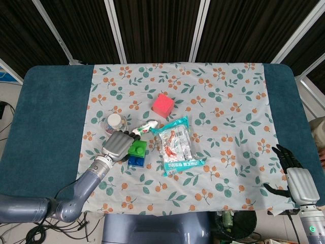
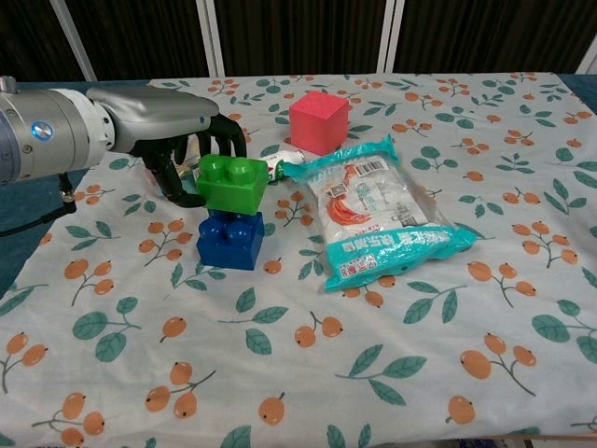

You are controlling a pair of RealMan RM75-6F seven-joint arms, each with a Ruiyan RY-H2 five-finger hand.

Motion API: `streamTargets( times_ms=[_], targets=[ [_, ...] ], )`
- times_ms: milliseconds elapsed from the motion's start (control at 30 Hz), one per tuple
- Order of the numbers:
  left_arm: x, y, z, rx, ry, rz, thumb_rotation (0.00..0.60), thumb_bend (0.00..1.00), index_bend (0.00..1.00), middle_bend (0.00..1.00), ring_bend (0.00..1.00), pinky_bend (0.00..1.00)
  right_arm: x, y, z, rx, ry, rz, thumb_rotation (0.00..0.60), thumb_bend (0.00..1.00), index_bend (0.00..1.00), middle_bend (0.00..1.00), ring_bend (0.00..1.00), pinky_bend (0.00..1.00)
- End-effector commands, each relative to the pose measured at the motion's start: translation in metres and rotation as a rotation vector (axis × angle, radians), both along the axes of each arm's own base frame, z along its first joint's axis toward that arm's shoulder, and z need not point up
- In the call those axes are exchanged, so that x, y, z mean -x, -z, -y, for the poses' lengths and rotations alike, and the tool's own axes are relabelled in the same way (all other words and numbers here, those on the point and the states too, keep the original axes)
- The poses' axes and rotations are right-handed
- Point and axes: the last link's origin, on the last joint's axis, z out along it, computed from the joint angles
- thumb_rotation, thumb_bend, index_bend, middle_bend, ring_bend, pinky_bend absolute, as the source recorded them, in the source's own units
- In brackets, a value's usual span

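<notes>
Left hand: the left hand [image 1: 118, 145] is sitting at about 9 o'clock of the green brick [image 1: 137, 148]; its dark fingers [image 2: 220, 135] are curling around the brick's left side and back; in the chest view a thumb is reaching down beside it; whether it is truly gripping or only touching, I cannot tell.
Green brick: it is standing on top of the blue brick [image 2: 229, 239], slightly turned against it; the stack is resting on the floral cloth [image 1: 228, 168] left of the desk's centre.
Right hand: the right hand [image 1: 296, 179] is hovering at the desk's 4 o'clock edge, fingers spread, released and holding nothing; it is showing in the head view only.
Snack packet: the teal-edged packet [image 2: 378, 219] is lying flat at 3 o'clock of the brick stack, near it.
Red cube: the red cube [image 1: 163, 103] is sitting at 1 o'clock of the stack, apart from it.
Small tube: a white tube [image 1: 145, 127] is lying just behind the green brick at 12 o'clock.
Round jar: a clear jar [image 1: 115, 121] is standing at 12 o'clock of the left hand, close by.
Desk: the blue desk [image 1: 45, 117] is carrying the cloth.
</notes>
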Motion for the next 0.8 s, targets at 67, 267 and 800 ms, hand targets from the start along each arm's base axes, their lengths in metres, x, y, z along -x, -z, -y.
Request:
streamTargets(
  times_ms=[67,267,800],
  targets=[
    [0.0006,0.0007,0.0005,0.001,-0.002,0.000,0.600,0.36,0.40,0.36,0.29,0.40,0.0001,0.0000,0.0000,-0.001,0.001,0.001,0.600,0.22,0.02,0.00,0.00,0.21],
    [0.0004,0.0000,0.0002,-0.002,0.001,0.002,0.600,0.36,0.40,0.36,0.29,0.40,-0.0003,-0.0001,-0.0003,-0.001,-0.002,0.001,0.600,0.22,0.03,0.00,0.00,0.21],
    [-0.0003,-0.0006,-0.0040,0.008,0.004,-0.010,0.600,0.36,0.40,0.36,0.29,0.40,0.0002,0.0000,0.0002,0.000,0.001,0.000,0.600,0.22,0.03,0.00,0.00,0.21]
  ],
)
